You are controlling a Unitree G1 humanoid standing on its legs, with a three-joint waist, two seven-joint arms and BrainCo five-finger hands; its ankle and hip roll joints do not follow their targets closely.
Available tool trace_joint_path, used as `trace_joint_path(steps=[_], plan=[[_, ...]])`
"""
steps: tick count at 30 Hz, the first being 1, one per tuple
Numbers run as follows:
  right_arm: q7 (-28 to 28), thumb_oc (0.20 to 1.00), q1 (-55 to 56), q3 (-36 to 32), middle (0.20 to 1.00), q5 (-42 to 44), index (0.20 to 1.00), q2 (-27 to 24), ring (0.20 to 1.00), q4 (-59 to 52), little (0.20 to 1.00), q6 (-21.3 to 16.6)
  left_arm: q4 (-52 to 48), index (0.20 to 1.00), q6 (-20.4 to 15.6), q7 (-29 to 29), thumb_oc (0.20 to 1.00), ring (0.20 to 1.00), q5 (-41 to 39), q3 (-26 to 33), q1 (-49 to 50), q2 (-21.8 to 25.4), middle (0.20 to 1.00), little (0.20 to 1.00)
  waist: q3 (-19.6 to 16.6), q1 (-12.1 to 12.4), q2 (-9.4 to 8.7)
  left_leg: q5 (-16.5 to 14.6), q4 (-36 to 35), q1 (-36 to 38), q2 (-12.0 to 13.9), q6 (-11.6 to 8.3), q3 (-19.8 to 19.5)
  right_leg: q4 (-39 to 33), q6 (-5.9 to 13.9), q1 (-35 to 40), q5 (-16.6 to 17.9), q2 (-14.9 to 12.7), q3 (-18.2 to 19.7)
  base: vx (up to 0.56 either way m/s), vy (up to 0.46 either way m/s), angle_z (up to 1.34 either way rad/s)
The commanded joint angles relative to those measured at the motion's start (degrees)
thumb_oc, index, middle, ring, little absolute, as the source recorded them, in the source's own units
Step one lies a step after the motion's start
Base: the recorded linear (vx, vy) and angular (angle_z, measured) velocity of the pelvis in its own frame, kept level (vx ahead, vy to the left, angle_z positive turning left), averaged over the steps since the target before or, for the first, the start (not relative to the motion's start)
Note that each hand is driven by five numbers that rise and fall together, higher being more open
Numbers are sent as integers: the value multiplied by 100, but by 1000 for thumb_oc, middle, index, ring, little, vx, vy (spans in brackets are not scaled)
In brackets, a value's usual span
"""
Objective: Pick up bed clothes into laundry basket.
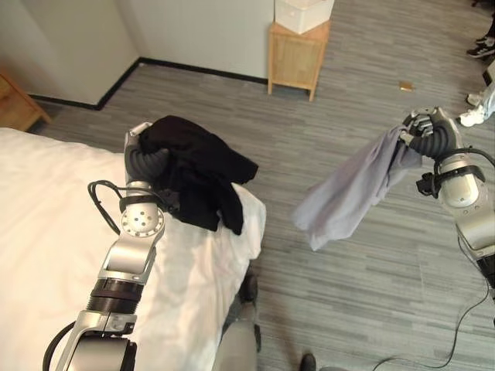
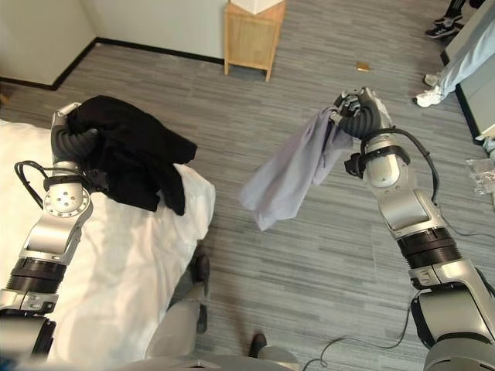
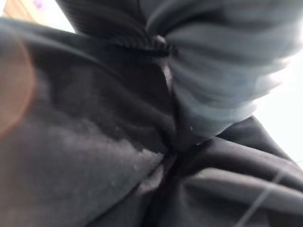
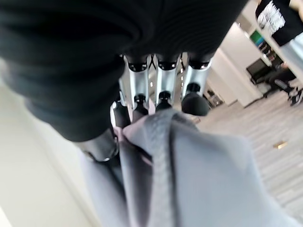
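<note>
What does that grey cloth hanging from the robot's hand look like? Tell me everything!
The grey cloth is soft, thin and light grey with a faint lilac tint. It hangs limp in folds over the grey plank floor, touching nothing below. Its top is bunched inside the right hand, whose fingers curl round it.

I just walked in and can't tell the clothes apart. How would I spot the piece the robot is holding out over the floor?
Look past the white bed to the grey plank floor. There the right robot hand holds up a pale grey garment, hanging free in the air. The other garment is black and bunched at the bed's corner.
</note>
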Motion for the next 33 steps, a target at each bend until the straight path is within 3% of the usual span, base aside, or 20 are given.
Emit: trace_joint_path(steps=[1, 2, 4, 7, 8, 9, 10, 11, 12, 13, 15, 16, 21, 22, 24, 26, 27, 29, 31, 33], plan=[[-15, 200, -476, -101, 200, -345, 200, 161, 200, -384, 200, -240, -238, 200, -98, 173, 200, 200, 384, -190, -704, 386, 200, 200, -651, 274, 162, -146, -345, 816, -169, 352, 50, 2683, 890, -688, 871, 272, -7, 586, 119, -106], [-15, 200, -486, -100, 200, -346, 200, 160, 200, -382, 200, -238, -233, 200, -99, 174, 200, 200, 384, -189, -712, 387, 200, 200, -661, 291, 180, -129, -346, 792, -143, 351, 62, 2704, 885, -731, 885, 293, 14, 520, 154, -100], [-44, 200, -774, 57, 200, -437, 200, 191, 200, -350, 200, -242, -53, 200, -47, 320, 200, 200, 518, -325, -981, 452, 200, 200, -545, 16, 429, -338, -346, 1205, 20, 414, 87, 4050, 1071, -1617, 1449, 185, -105, 314, 159, -23], [-39, 200, -882, 96, 200, -470, 200, 231, 200, -435, 200, -237, -5, 200, -44, 349, 200, 200, 570, -375, -1154, 476, 200, 200, -448, -180, 584, -520, -346, 1490, 151, 398, 162, 4427, 1041, -2173, 1415, -223, -472, 356, 103, 26], [-31, 200, -908, 57, 200, -456, 200, 243, 200, -522, 200, -239, -45, 200, -65, 362, 200, 200, 659, -406, -1241, 475, 200, 200, -363, -350, 658, -663, -346, 1728, 151, 345, 155, 3937, 857, -2507, 1153, -377, -739, 306, 24, 24], [-29, 200, -904, 56, 200, -457, 200, 243, 200, -528, 200, -235, -47, 200, -64, 362, 200, 200, 662, -404, -1239, 472, 200, 200, -352, -379, 668, -678, -346, 1746, 160, 336, 125, 3915, 853, -2460, 1138, -371, -777, 646, -32, 30], [-27, 200, -914, 77, 200, -449, 200, 249, 200, -557, 200, -259, -62, 200, -86, 353, 200, 200, 735, -412, -1217, 472, 200, 200, -348, -489, 646, -875, -346, 1959, 135, 260, 105, 2848, 740, -2593, 917, -319, -945, 357, -67, 28], [-27, 200, -914, 79, 200, -449, 200, 250, 200, -557, 200, -259, -63, 200, -86, 353, 200, 200, 735, -410, -1215, 472, 200, 200, -336, -500, 656, -878, -346, 1974, 145, 257, 94, 2823, 739, -2562, 926, -308, -961, 691, -177, 46], [0, 200, -809, 35, 200, -447, 200, 259, 200, -623, 200, -239, -131, 200, -81, 301, 200, 200, 806, -375, -1143, 448, 200, 200, -372, -572, 569, -1062, -346, 2134, 98, 147, 30, 1410, 698, -2502, 1001, -237, -986, 523, -161, 38], [-19, 200, -756, 2, 200, -472, 200, 265, 200, -636, 200, -237, -117, 200, -93, 310, 200, 200, 820, -357, -1139, 420, 200, 200, -382, -614, 541, -1156, -346, 2231, 82, 113, -4, 912, 726, -2546, 1169, -204, -937, 524, -161, 29], [-36, 200, -702, -40, 200, -474, 200, 264, 200, -651, 200, -243, -105, 200, -101, 306, 200, 200, 837, -307, -1137, 384, 200, 200, -393, -659, 505, -1269, -346, 2370, 89, 51, -21, 530, 808, -2702, 1381, -287, -970, 490, -130, 11], [12, 200, -546, -102, 200, -534, 200, 289, 200, -773, 200, -220, -94, 200, -102, 287, 200, 200, 869, -241, -1046, 364, 200, 200, -443, -714, 549, -1512, -346, 2652, 174, -38, -16, 135, 923, -2882, 1597, -367, -1162, 590, -150, 22], [99, 200, -364, -112, 200, -602, 200, 222, 200, -816, 200, -215, -75, 200, -132, 224, 200, 200, 920, -231, -839, 248, 200, 200, -615, -813, 472, -1981, -341, 3438, 180, -64, -126, 111, 846, -2709, 1833, -396, -1082, 710, -170, 7], [149, 200, -461, -18, 200, -561, 200, 238, 200, -819, 200, -194, -62, 200, -173, 191, 200, 200, 639, -216, -761, -50, 200, 200, -641, -815, 504, -1690, 1044, 3199, 425, -326, 2, 121, 684, -2239, 1846, -287, -1261, 510, -250, 24], [136, 200, -557, 15, 200, -538, 200, 170, 200, -820, 200, -148, -38, 200, -150, 148, 200, 200, 498, -252, -837, -125, 200, 200, -489, -721, 361, -1176, 3093, 2294, 539, -416, -127, 94, 412, -1828, 1679, -216, -1290, 512, -349, 7], [69, 200, -656, 15, 200, -496, 200, 116, 200, -863, 200, -118, -83, 200, -160, 160, 200, 200, 384, -308, -857, -168, 200, 200, -325, -542, 230, -1091, 4228, 1507, 514, -351, -165, 82, 208, -1465, 1362, -125, -1241, 396, -281, -41], [58, 200, -716, 23, 200, -475, 200, 108, 200, -875, 200, -128, -107, 200, -152, 147, 200, 200, 337, -319, -878, -194, 200, 200, -289, -485, 171, -1135, 4358, 1156, 559, -299, -53, 82, 193, -1377, 1265, -153, -1228, 391, -170, -65], [43, 200, -765, 54, 200, -432, 200, 117, 200, -826, 200, -134, -197, 200, -160, 147, 200, 200, 331, -300, -878, -249, 200, 200, -245, -339, 155, -1243, 3861, 728, 709, -230, 279, 82, 231, -1164, 1051, -155, -1230, 432, -61, -39], [90, 200, -725, 83, 200, -466, 200, 114, 200, -797, 200, -157, -325, 200, -151, 116, 200, 200, 425, -226, -760, -261, 200, 200, -293, -215, 203, -1249, 2553, 682, 615, -85, 624, 82, 337, -1011, 910, -127, -1210, 509, 72, -7], [144, 200, -677, 140, 200, -551, 200, 134, 200, -733, 200, -208, -424, 200, -156, 77, 200, 200, 471, -154, -616, -251, 200, 200, -416, -93, 410, -607, 941, 717, 713, -188, 979, 82, 448, -754, 693, 44, -1269, 571, 153, -28]])
